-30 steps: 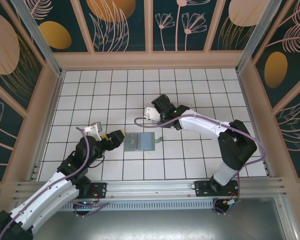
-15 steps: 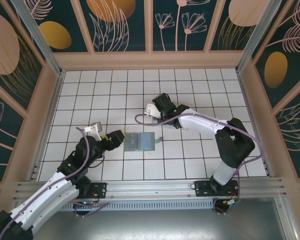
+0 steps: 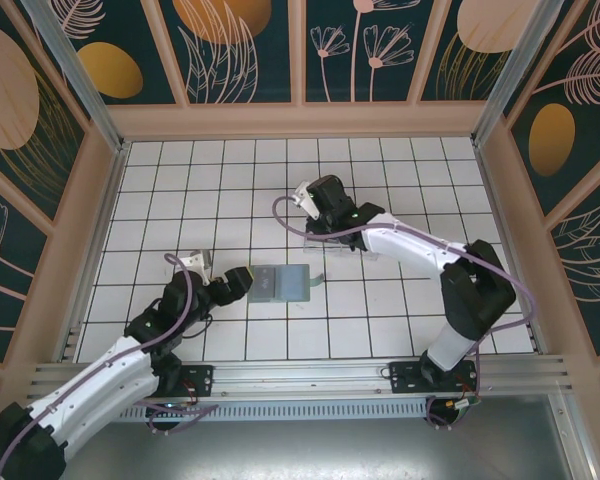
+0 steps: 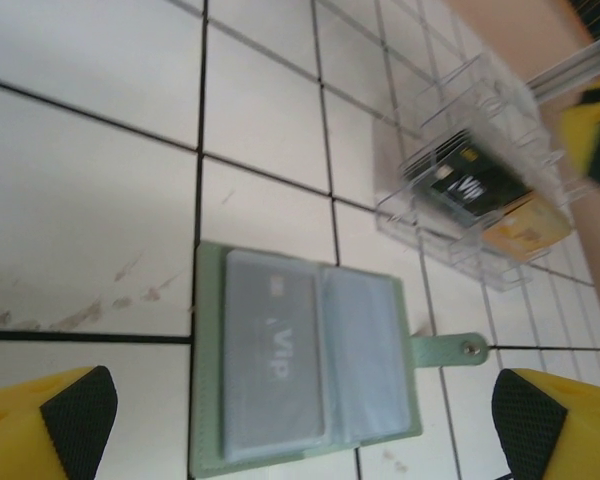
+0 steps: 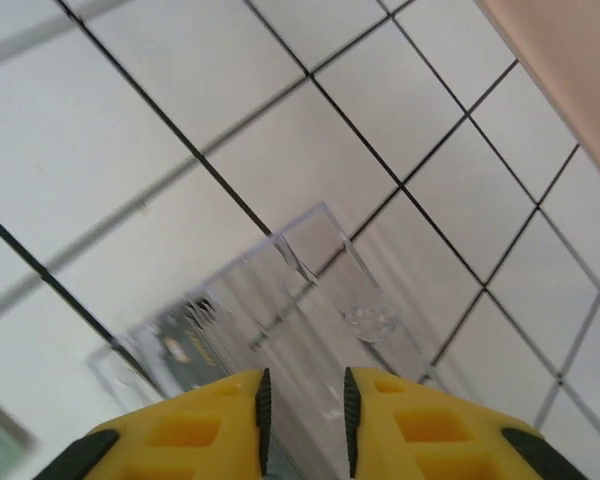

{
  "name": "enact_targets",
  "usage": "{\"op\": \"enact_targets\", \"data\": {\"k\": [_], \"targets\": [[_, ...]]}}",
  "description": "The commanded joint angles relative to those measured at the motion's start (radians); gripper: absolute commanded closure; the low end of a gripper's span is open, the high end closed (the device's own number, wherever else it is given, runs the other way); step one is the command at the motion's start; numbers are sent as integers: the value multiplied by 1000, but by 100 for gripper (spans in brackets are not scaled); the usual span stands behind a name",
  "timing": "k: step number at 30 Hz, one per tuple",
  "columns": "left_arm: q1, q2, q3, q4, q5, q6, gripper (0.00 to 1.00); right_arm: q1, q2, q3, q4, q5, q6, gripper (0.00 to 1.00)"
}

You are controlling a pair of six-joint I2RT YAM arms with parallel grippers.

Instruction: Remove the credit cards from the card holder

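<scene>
The grey-green card holder (image 4: pixel 380 385) (image 3: pixel 280 283) lies open flat on the tiles, its tab pointing right. A pale grey credit card (image 4: pixel 275 370) marked VIP sits in its left sleeve; the right sleeve looks empty. My left gripper (image 4: pixel 300 440) (image 3: pixel 242 280) hovers just left of the holder, open wide, its fingertips straddling it without touching. My right gripper (image 5: pixel 304 410) (image 3: pixel 320 222) hangs over the clear plastic box (image 5: pixel 280 310), its jaws a narrow gap apart with nothing between them. A black card (image 4: pixel 467 187) and an orange card (image 4: pixel 525 225) stand in that box.
The clear plastic box (image 3: pixel 345 245) stands on the tiles just beyond and to the right of the holder. Wooden walls (image 3: pixel 300 120) ring the white tiled floor (image 3: pixel 180 190), and a metal rail (image 3: pixel 300 375) runs along the near edge.
My right gripper has moved farther from the holder, over the clear box, and its jaws have parted. My left arm has shifted, bringing its open gripper closer to the holder.
</scene>
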Motion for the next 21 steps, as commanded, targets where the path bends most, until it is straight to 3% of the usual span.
{"op": "enact_targets", "data": {"k": [1, 6, 11, 21], "targets": [[-1, 55, -10, 82, 54, -30, 3, 40, -103, -89, 43, -126, 280, 77], [-1, 153, -10, 148, 114, -56, 12, 108, -151, -258, 122, -183, 470, 81], [-1, 229, -5, 198, 161, -78, 16, 152, -80, -318, 155, -203, 618, 81], [-1, 383, 48, 247, 196, -82, 17, 201, 57, -350, 216, -184, 682, 89]]}}
